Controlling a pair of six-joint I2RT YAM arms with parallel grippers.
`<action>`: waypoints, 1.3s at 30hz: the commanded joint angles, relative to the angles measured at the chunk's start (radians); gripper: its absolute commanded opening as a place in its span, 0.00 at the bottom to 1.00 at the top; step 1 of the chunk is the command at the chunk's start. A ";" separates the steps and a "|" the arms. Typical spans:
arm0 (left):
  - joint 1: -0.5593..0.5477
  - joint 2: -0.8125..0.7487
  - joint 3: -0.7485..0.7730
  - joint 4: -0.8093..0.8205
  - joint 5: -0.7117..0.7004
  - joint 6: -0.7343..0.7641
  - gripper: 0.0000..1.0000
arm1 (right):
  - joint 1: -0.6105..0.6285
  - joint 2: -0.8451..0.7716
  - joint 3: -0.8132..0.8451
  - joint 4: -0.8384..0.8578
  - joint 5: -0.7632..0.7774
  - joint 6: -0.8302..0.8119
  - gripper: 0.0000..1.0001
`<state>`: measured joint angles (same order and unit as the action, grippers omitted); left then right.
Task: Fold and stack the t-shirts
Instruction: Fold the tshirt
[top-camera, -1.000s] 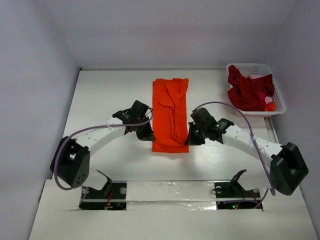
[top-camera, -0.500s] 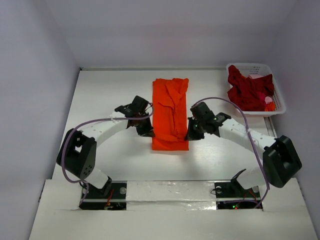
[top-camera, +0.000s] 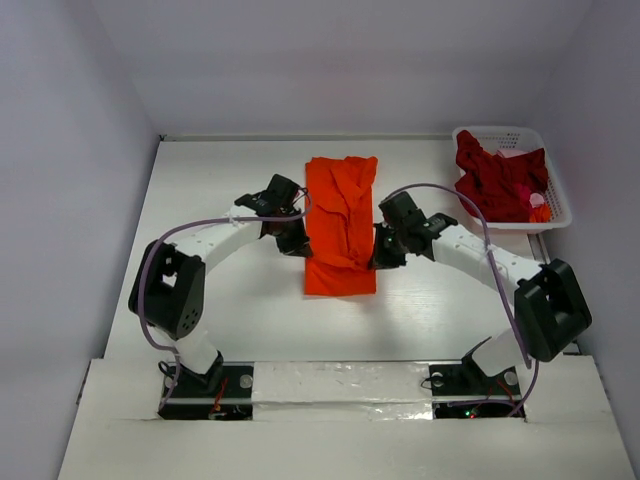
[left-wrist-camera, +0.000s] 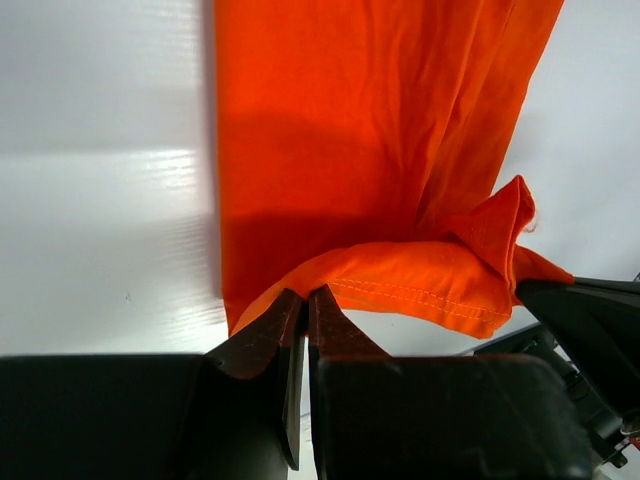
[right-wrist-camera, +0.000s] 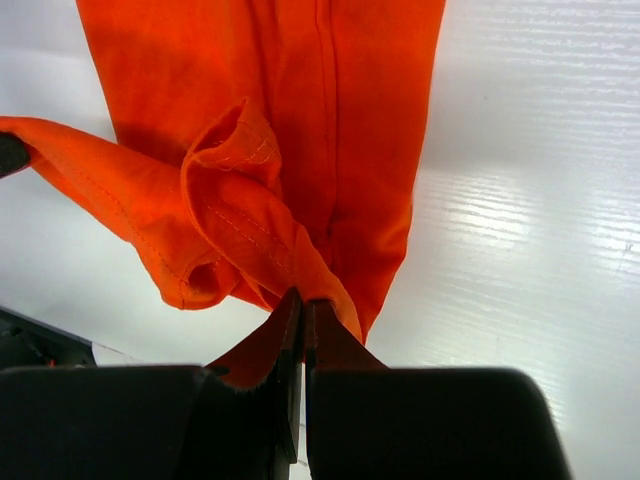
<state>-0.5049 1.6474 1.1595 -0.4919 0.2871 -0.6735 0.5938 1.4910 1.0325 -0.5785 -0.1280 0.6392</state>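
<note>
Two arms meet over one orange t-shirt (top-camera: 340, 205) at the middle of the white surface (top-camera: 215, 195), as I watch from the overhead camera. The shirt is folded into a narrow strip. Its long axis runs straight away from the arm bases, one short end pointing at the far wall and the other at the near edge.

The left gripper (top-camera: 297, 246) sits at the strip's left edge and the right gripper (top-camera: 381, 258) at its right edge, both toward the near end. On my left wrist camera the left gripper (left-wrist-camera: 307, 296) has its fingers pressed together on a corner of orange cloth. The stitched hem (left-wrist-camera: 420, 290) sags from there across to the right gripper (left-wrist-camera: 585, 315), raised above the flat part of the strip. On the right wrist camera the right gripper (right-wrist-camera: 302, 300) is likewise clamped on a bunched orange corner, the cloth curling into a loose roll just beyond the fingers.

Several crimson t-shirts (top-camera: 495, 180) lie heaped in the white lattice basket (top-camera: 500, 131) at the far right corner, well apart from the orange one.
</note>
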 joint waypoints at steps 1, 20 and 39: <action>0.014 0.015 0.061 -0.022 0.004 0.031 0.00 | -0.025 0.020 0.063 -0.004 -0.005 -0.029 0.00; 0.051 0.129 0.181 -0.043 0.014 0.078 0.00 | -0.095 0.141 0.184 -0.014 -0.035 -0.082 0.00; 0.069 0.212 0.243 -0.028 0.020 0.088 0.00 | -0.114 0.221 0.232 0.017 -0.055 -0.087 0.00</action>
<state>-0.4427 1.8568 1.3537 -0.5198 0.3038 -0.6018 0.4950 1.7073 1.2140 -0.5907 -0.1730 0.5678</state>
